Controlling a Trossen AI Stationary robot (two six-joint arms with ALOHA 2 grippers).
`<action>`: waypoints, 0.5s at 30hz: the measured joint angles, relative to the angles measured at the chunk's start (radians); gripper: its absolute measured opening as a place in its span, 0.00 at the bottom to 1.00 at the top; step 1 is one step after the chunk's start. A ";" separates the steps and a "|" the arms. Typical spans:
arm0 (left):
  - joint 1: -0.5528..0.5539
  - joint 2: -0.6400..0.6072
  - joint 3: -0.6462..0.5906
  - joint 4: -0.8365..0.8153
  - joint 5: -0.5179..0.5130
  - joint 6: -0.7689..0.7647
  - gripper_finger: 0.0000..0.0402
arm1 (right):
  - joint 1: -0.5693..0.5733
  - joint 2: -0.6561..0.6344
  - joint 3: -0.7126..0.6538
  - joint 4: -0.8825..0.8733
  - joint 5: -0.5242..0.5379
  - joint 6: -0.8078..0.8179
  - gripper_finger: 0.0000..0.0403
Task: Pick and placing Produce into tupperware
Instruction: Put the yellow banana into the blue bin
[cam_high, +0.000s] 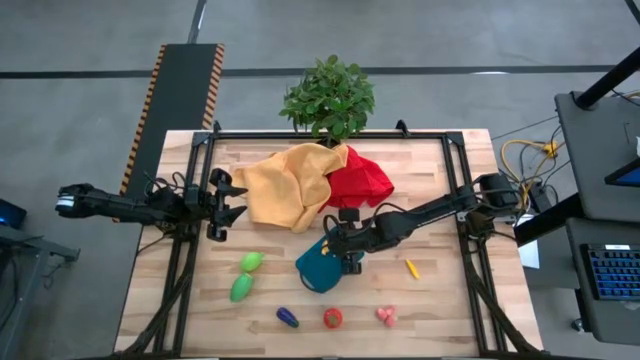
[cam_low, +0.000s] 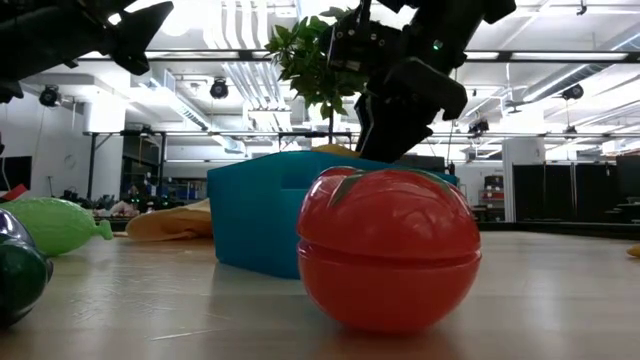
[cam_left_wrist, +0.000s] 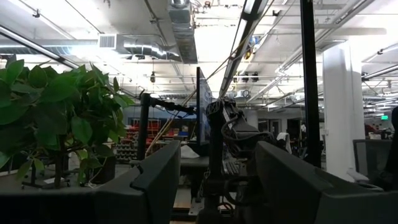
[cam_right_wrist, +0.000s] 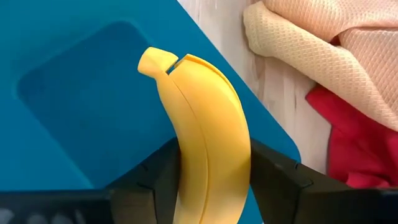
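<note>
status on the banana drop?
Right gripper over tupperware, banana between its fingers. Left gripper open, parked at table's left edge. Nothing in the way.

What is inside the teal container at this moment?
The right wrist view shows the tupperware with a bare floor. The banana hangs above it in the right end effector. The part under the banana is covered.

Banana (cam_right_wrist: 208, 134) over tupperware (cam_high: 318, 266), cloths (cam_high: 300, 185) behind.
</note>
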 joint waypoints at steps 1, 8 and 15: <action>0.000 0.000 0.000 0.000 0.000 0.000 0.49 | 0.000 -0.002 0.000 0.001 0.003 0.000 0.41; 0.000 0.000 0.000 0.000 0.000 0.000 0.49 | 0.000 -0.005 0.000 0.000 0.007 0.000 0.43; 0.000 0.000 0.000 0.000 0.000 0.000 0.49 | 0.000 -0.006 0.000 0.000 0.007 -0.016 0.43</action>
